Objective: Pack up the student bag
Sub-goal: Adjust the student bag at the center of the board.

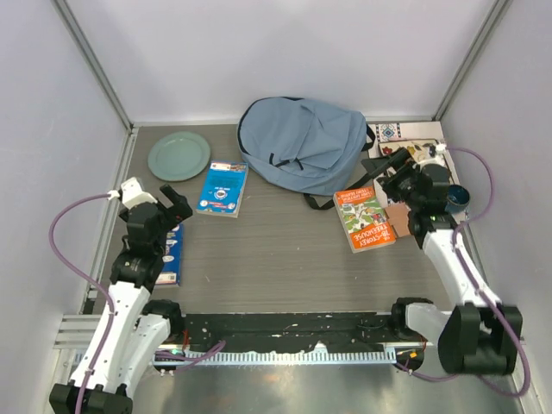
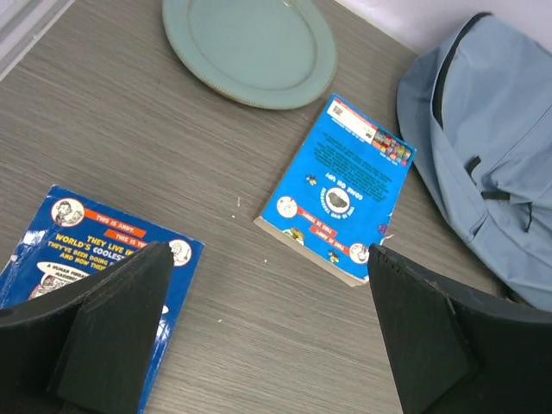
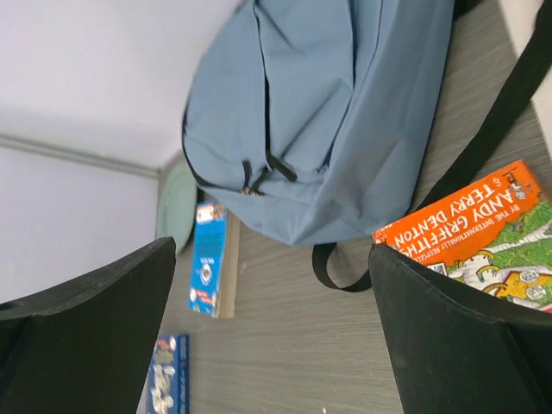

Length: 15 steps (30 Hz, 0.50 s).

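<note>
L claw (image 2: 269, 257) is hanging over the counter (image 2: 129, 129) w/ fingers (image 2: 431, 345) standing wide apart, gripping nothing. Right ahead of it, btwn the two finger lines, a blue book (image 2: 338, 190) is lying flat, barcode end pointing away. Further ahead a green plate (image 2: 250, 39) is sitting on the counter. Under the claw's left finger a 2nd blue book (image 2: 95, 241) is lying flat, partly hidden by that finger. The student bag (image 1: 302, 142) is lying ahead & to the right of L claw, well apart from it, its edge coming near the blue book's far corner.

R claw (image 3: 272, 250) is standing wide apart too, empty, pointing at the bag, which is filling the wrist view ahead of it; near, not touching. Two zip pulls (image 3: 263, 172) are sitting close together on the bag's face; zip there is looking shut. A black strap (image 3: 483, 129) is running from the bag toward the claw's right-finger side, its loop ending just beside an orange book (image 3: 483, 233), which is lying flat, cover up, next to that finger. In the top view a dark round container (image 1: 457, 198) is sitting just behind R claw, beside the wrist, and a patterned card (image 1: 390, 132) is lying near the claw's tip, by the far wall.
</note>
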Tool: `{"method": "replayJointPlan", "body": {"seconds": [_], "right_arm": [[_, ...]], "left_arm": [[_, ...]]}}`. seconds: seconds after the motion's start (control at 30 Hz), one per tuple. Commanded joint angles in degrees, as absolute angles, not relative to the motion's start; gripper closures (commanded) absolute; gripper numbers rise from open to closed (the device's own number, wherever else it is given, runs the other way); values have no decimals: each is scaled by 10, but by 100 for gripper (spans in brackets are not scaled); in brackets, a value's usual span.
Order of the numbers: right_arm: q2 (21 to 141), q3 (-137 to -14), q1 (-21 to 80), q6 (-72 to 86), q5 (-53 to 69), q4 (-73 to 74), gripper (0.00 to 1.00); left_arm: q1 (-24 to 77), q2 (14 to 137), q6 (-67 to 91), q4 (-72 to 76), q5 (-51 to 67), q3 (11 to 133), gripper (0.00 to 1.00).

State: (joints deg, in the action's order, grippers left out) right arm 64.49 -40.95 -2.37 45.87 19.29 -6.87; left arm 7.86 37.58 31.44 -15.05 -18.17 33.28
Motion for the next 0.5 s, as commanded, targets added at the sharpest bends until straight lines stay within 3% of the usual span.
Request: {"method": "replayJointPlan", "body": {"seconds": [0.0, 0.1, 0.2, 0.3, 0.47], "right_arm": [[524, -360, -30, 544, 84, -100, 0], [530, -324, -30, 537, 110, -128, 0], [595, -371, -30, 498, 152, -79, 0], [641, -419, -30, 479, 177, -35, 0], [675, -421, -25, 479, 189, -67, 3]], "left_arm": [[80, 348, 330, -186, -193, 390, 0], [80, 336, 329, -191, -149, 401, 0], [79, 343, 398, -294, -165, 447, 0], [79, 357, 341, -341, -117, 483, 0], [80, 371, 336, -410, -187, 512, 0]]}}
